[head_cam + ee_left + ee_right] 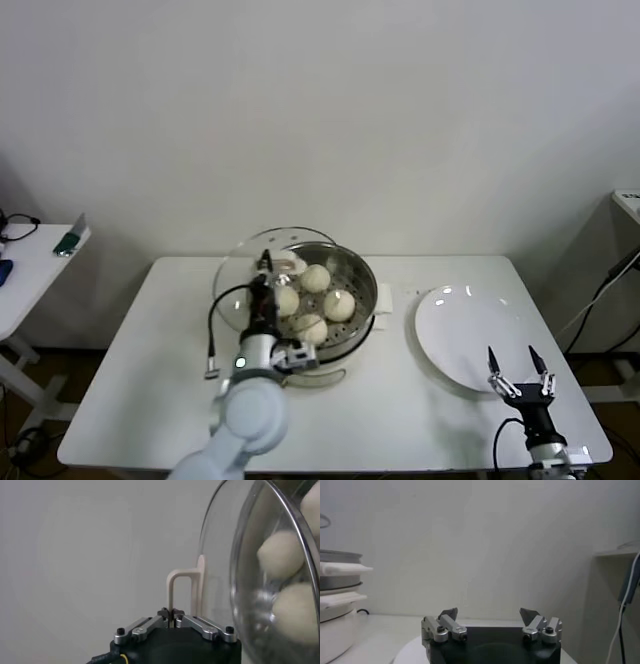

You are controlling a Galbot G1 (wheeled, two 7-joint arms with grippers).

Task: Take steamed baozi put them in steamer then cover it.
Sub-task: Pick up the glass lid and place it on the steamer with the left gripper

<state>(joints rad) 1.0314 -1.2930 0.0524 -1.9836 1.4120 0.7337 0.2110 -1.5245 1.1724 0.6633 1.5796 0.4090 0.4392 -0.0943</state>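
Note:
The steamer (362,272), a shiny steel pot on a cream base, stands mid-table with several cream-white steamed baozi (316,277) inside. The clear glass cover (235,285) is tilted up over the pot's left side. My left gripper (266,270) is shut on the cover's cream handle (182,580); in the left wrist view the left gripper (172,616) pinches that handle, and baozi (280,552) show through the cover's glass (225,555). My right gripper (518,372) hangs open and empty over the plate's near edge. In its own view the right gripper (489,615) faces the wall, with the steamer (335,610) to one side.
A flat white plate (470,335) lies empty to the right of the steamer. A small side table (40,260) with a few items stands at the left. A shelf edge (628,200) and a cable (600,295) are at the far right.

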